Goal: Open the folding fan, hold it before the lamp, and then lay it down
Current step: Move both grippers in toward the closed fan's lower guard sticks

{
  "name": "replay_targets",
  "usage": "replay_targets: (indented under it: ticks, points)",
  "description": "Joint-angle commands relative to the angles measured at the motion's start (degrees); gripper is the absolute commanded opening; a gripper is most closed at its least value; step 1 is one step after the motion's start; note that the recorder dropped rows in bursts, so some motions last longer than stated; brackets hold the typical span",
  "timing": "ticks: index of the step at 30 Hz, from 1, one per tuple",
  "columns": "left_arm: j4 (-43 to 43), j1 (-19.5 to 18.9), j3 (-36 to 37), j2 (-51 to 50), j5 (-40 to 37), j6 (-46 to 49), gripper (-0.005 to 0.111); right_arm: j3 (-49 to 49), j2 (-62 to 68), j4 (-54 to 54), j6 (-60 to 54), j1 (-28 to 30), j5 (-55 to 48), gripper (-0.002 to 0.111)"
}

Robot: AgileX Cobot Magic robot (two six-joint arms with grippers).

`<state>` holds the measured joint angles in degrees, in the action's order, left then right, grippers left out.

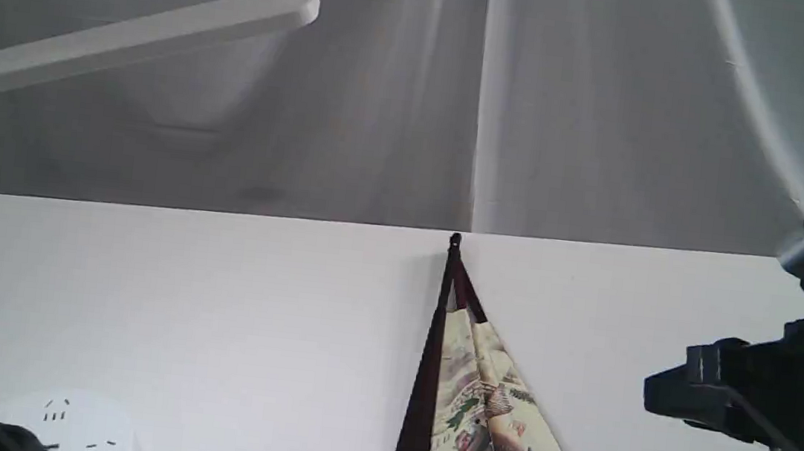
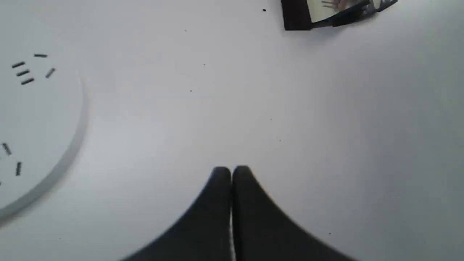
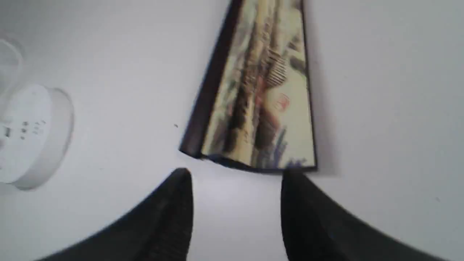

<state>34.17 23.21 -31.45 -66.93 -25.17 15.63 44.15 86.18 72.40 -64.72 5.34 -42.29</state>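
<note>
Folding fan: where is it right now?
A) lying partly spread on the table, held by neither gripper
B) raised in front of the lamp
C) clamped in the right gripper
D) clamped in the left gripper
A: the folding fan lies partly spread on the white table, outside the open right gripper and apart from the shut, empty left gripper.

My left gripper [image 2: 231, 169] sat low toward the table's [image 1: 252, 299] left edge, jaws pressed together, my right gripper [image 3: 235, 174] hung toward its right edge, jaws apart, holding nothing

The fan [image 1: 494, 414] is showing a cream painted landscape and maroon ribs; the lamp [image 1: 130, 40] is showing white.
</note>
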Motion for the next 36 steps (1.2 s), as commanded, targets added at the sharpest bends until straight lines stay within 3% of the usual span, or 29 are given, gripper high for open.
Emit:
replay_targets:
  ticks: [1, 9, 19, 24, 36]
  points:
    - [0.45, 2.46, -0.83, -3.82, 3.54, -1.89, 0.0, 0.29, 2.8, 10.99, -5.9, -0.3, -4.04, 0.041]
    - [3.45, 3.09, -7.11, -12.99, 2.18, -1.78, 0.0, 1.05, 9.7, 10.82, -6.41, -0.3, -4.92, 0.041]
    - [3.71, 3.09, -16.88, -21.3, -0.9, -1.7, 0.011, 10.1, 16.39, -6.67, 9.92, -0.3, -5.16, 0.041]
    - [9.16, 3.09, -21.07, -26.63, -0.22, -1.43, 0.021, 12.02, 19.26, -6.37, 9.76, -0.3, -4.88, 0.041]
    - [23.0, 3.09, -24.17, -33.35, 0.95, 5.6, 0.022, 12.61, 28.22, 0.24, 6.49, -2.09, -3.97, 0.041]
